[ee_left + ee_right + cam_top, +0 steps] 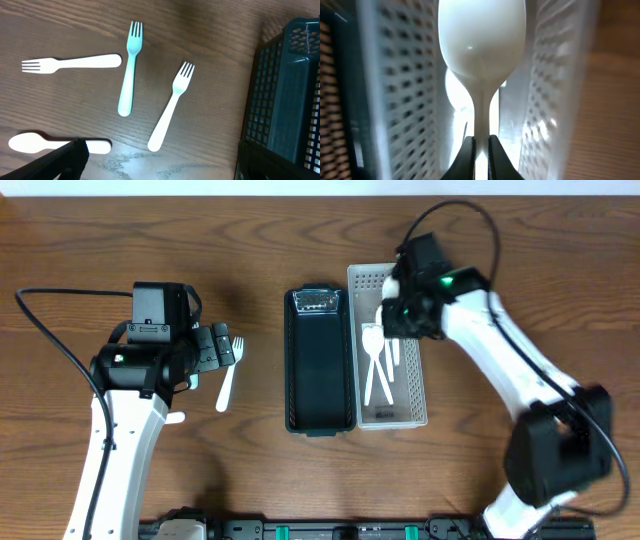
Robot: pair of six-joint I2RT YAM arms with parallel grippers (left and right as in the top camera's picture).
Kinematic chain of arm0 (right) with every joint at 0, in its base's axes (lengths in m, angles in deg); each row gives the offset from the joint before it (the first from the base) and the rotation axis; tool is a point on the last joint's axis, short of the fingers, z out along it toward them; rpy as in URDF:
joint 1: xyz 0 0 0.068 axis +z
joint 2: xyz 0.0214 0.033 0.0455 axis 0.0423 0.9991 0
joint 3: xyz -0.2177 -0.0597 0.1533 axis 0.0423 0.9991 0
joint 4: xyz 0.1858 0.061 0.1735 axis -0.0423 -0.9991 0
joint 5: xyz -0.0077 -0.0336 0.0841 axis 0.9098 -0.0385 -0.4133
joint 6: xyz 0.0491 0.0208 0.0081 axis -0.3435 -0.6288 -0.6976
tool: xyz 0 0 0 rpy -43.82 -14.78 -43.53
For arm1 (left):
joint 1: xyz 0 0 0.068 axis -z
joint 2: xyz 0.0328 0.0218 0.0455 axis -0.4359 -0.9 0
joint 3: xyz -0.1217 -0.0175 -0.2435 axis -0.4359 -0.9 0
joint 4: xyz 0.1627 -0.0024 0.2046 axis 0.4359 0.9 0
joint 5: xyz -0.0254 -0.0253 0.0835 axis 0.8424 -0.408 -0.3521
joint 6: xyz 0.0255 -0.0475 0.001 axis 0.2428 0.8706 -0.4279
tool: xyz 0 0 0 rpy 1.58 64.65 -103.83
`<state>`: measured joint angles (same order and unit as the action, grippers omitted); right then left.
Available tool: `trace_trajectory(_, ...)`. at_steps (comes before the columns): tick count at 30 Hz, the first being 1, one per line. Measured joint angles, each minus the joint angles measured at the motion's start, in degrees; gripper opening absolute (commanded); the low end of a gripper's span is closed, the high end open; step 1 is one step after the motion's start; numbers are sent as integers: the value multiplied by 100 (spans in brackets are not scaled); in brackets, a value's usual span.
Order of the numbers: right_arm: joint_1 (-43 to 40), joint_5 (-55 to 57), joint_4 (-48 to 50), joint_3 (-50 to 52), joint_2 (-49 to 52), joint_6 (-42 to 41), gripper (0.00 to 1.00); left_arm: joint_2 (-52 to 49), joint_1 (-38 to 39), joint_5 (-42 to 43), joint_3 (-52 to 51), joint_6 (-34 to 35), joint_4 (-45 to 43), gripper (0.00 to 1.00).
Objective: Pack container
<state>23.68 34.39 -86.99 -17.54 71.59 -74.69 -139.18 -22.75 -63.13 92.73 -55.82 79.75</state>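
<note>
My right gripper (481, 147) is shut on the handle of a white spoon (481, 40) and holds it over the white perforated basket (395, 90). Overhead, this gripper (392, 317) is at the basket's (420, 395) far end, where a few white spoons (377, 370) lie. My left gripper (160, 167) is open and empty above the table, over three forks (171, 107) and a white spoon (30, 142). Overhead it (213, 348) hovers beside a white fork (228, 375). The dark basket (320, 370) stands in the middle, seemingly empty.
The dark basket's mesh wall (285, 100) rises close to the right of my left gripper. A white and a mint fork (130, 70) lie further out on the wood. The right arm reaches across from the right front.
</note>
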Motion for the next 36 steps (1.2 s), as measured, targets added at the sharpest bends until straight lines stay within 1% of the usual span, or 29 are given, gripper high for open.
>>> trace_trajectory(2,68,4,-11,35,195,-20,31,0,0,-2,2,0,0,98)
trace_trajectory(6,155,2,20,50,273,87,45,0,0,-2,2,-11,94,98)
trace_trajectory(10,162,7,-122,-170,262,157,48,0,0,0,2,-205,179,98)
trace_trajectory(14,72,81,-623,-859,151,280,49,-2,0,0,140,-367,275,98)
trace_trajectory(16,-70,212,-874,-1307,-50,323,60,-13,0,-2,315,-439,273,98)
trace_trajectory(18,-271,361,-1067,-1672,-330,369,64,-92,0,-2,505,-527,271,98)
trace_trajectory(22,-761,586,-1279,-2118,-1005,404,66,-518,0,0,688,-754,243,98)
trace_trajectory(26,-1318,737,-1504,-2243,-1617,415,66,-1397,0,-2,686,-920,85,98)
trace_trajectory(30,-1694,782,-1786,-2245,-1762,415,66,-2221,0,-2,686,-973,-254,98)
trace_trajectory(36,-1912,800,-2031,-2243,-1731,417,66,-2920,0,0,686,-1290,-417,98)
